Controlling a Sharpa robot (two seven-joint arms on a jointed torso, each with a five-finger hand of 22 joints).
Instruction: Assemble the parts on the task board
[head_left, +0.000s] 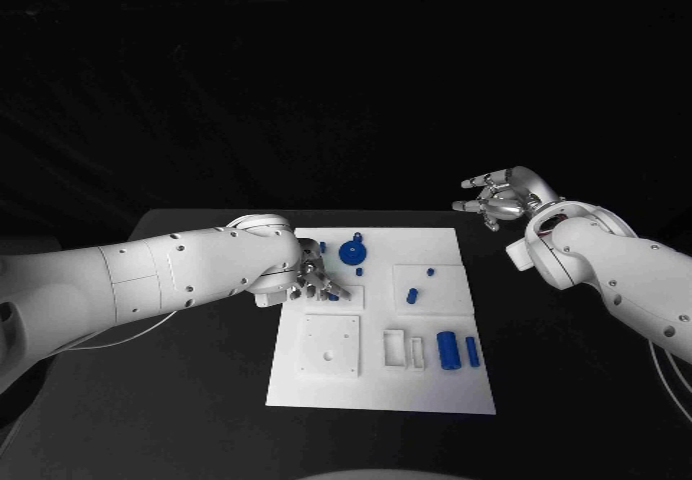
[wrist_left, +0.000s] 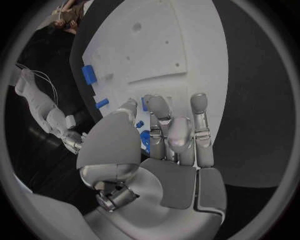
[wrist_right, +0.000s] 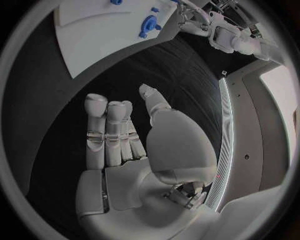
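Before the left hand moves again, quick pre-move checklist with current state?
1. Left hand over the task board: ok, at its left edge.
2. Small blue part at the left hand's fingers: there; whether gripped, cannot tell.
3. Right hand off the board: ok, above bare table, holding nothing, fingers apart.
4. Round blue part on the board: ok.
5. Two blue cylinders lying near the board's right edge: ok.

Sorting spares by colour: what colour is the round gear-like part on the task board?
Blue round part; head view shows it best.
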